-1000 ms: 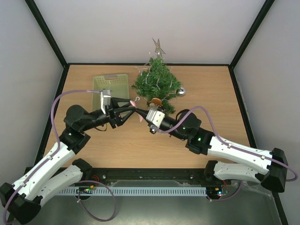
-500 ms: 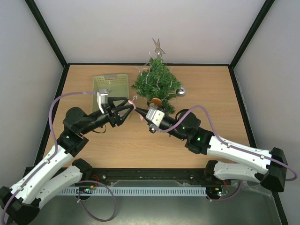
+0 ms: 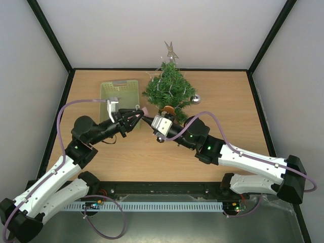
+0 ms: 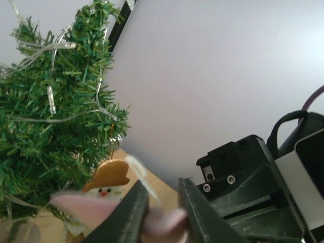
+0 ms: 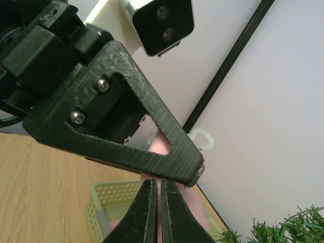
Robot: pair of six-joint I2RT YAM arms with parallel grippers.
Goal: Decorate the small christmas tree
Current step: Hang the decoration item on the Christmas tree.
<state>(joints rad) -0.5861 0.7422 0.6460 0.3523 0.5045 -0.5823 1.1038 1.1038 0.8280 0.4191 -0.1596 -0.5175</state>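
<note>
Both left hand (image 3: 137, 114) and right hand (image 3: 146, 119) grip one pink ornament (image 4: 86, 206) near one tree (image 3: 169, 88).

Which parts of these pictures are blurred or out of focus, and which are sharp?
Left wrist: the pink ornament is smeared by blur, while the small christmas tree is sharp. Right wrist: the pale green basket is soft, out of focus. Top external: the table is evenly lit, without glare, everything in focus.
</note>
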